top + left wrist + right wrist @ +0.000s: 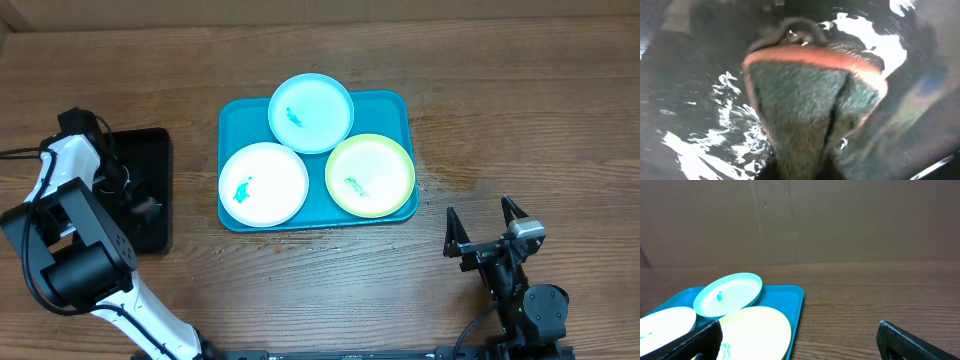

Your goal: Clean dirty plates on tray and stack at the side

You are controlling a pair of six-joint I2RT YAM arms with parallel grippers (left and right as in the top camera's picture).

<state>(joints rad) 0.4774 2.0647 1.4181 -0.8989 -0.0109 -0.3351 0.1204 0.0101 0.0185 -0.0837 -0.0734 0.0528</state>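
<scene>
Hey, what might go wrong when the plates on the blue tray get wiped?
The pale cyan round plastic plate overhangs the far rim of the turquoise rectangular plastic tray; a wipe might push it off.
The white round plate and yellow-green round plate crowd it, so scrubbing one may shove another.
The open right gripper holds nothing, so the tray may slide.
</scene>
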